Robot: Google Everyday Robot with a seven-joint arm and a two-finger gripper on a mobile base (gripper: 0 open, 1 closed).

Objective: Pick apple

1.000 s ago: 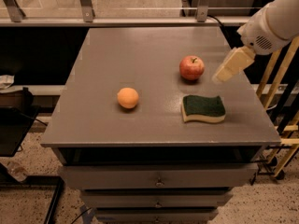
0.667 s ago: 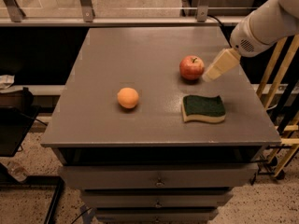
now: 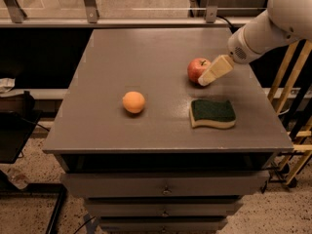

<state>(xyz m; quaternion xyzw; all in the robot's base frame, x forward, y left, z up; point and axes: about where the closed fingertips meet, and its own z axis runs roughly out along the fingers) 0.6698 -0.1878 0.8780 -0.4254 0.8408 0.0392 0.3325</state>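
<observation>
The red apple (image 3: 197, 69) with a small dark stem sits on the grey table top (image 3: 146, 52), right of centre. My gripper (image 3: 208, 76) reaches in from the upper right on a white arm (image 3: 273, 23). Its cream-coloured tip lies just to the right of the apple, at its edge, slightly over the table surface. The apple rests on the table and is not lifted.
A smooth orange fruit (image 3: 133, 102) lies left of centre. A green sponge with a cream underside (image 3: 212, 113) lies near the front right, just below the gripper. Drawers (image 3: 165, 189) sit under the table. A wooden frame (image 3: 292, 106) stands to the right.
The arm has swung left and down toward the apple; the gripper tip has gone from well right of the apple to right beside it. Apple, orange and sponge have not moved.
</observation>
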